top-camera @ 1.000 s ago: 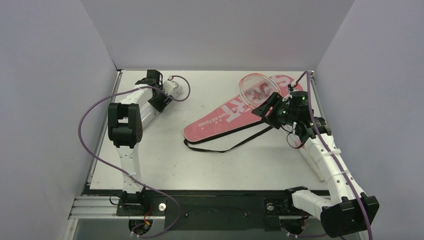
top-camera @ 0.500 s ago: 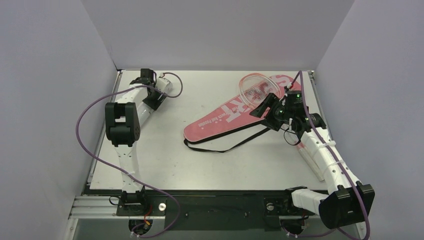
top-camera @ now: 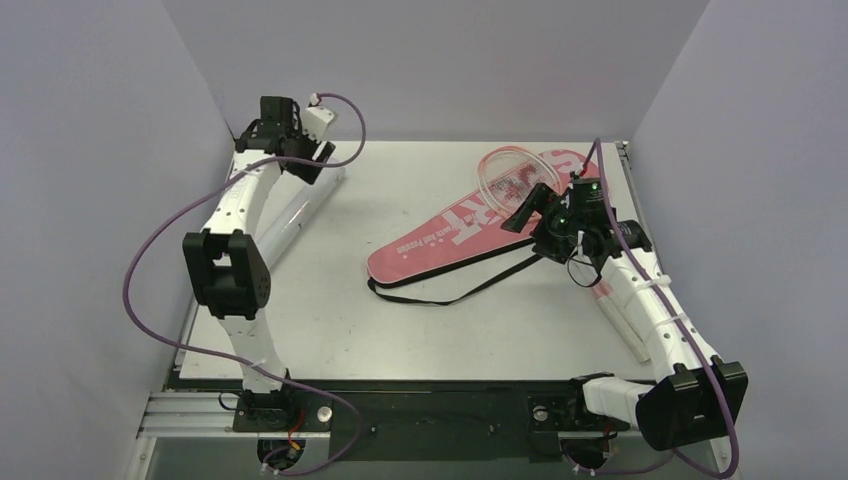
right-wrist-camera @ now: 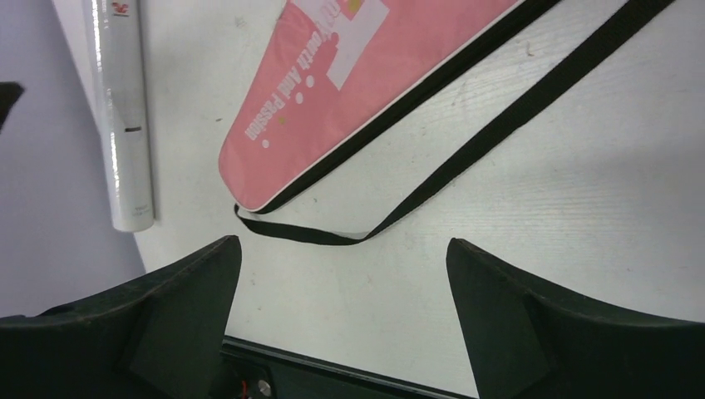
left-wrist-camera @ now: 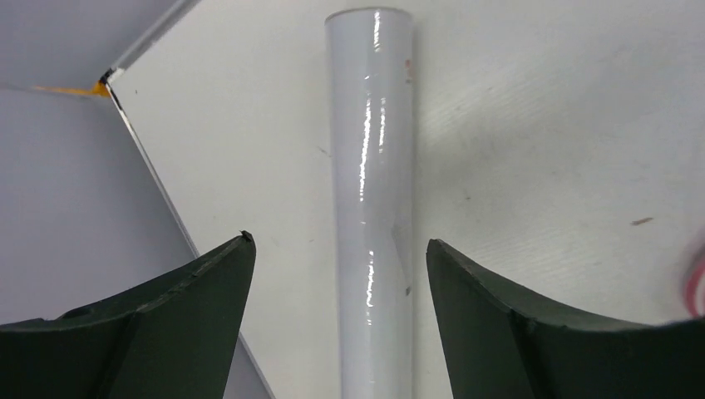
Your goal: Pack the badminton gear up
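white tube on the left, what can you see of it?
The white tube is long and glossy, maybe plastic, with small red print near one end. It lies flat on the table near its left edge, apart from the pink cover. The left gripper hangs above it, jaws open, not touching.

arms (top-camera: 650, 312): white links, black joints | cables (top-camera: 126, 290): purple | fingers (left-wrist-camera: 515, 332): dark, curved

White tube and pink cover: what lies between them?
Only bare table separates the white tube from the pink cover, seen in the right wrist view.
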Action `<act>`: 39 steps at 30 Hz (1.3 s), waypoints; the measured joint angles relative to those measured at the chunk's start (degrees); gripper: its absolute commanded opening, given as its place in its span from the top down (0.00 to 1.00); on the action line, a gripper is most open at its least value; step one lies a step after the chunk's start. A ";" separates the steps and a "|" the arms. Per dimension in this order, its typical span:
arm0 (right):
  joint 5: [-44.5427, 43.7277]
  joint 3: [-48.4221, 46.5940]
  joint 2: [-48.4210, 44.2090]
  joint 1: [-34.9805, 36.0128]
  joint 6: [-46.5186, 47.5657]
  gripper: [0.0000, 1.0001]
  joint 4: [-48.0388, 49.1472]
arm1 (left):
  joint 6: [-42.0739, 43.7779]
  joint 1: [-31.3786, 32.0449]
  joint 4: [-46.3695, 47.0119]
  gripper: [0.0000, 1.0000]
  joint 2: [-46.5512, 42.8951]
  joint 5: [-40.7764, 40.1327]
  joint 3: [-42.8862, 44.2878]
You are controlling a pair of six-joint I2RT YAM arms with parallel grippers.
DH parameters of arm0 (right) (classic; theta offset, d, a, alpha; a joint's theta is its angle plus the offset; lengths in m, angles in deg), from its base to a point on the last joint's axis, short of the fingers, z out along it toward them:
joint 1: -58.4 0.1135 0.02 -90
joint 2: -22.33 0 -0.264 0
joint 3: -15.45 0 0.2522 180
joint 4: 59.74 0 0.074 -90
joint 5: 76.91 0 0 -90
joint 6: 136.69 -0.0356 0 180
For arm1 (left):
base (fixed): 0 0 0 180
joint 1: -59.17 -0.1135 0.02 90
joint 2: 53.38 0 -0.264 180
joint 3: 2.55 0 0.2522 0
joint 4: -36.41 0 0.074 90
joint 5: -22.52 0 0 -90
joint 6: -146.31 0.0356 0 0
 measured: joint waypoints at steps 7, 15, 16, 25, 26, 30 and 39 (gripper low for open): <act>-9.99 -2.23 3.58 -1.09 2.38 0.19 -3.32 | -1.86 17.33 2.60 0.13 -14.27 3.19 -13.81; -21.11 -2.27 3.96 -1.46 3.50 0.20 -3.78 | -1.92 34.91 6.62 0.14 -4.94 7.65 -23.78; -21.79 -2.27 3.96 -1.46 3.76 0.19 -4.07 | -2.10 34.71 7.61 0.15 -3.30 7.63 -23.78; -29.55 -4.00 8.85 -1.51 6.32 0.10 -6.45 | -3.76 35.54 15.63 0.37 1.07 7.58 -23.76; -30.82 -5.33 11.19 -1.53 6.95 0.09 -6.99 | -4.11 35.74 16.28 0.40 1.11 7.61 -23.76; -35.52 -12.96 21.75 -1.53 9.97 0.07 -8.96 | -4.94 36.28 18.45 0.52 1.64 7.67 -24.15; -42.32 -22.56 39.19 -1.53 17.90 0.08 -11.04 | -6.25 36.15 23.89 0.57 0.22 7.58 -30.29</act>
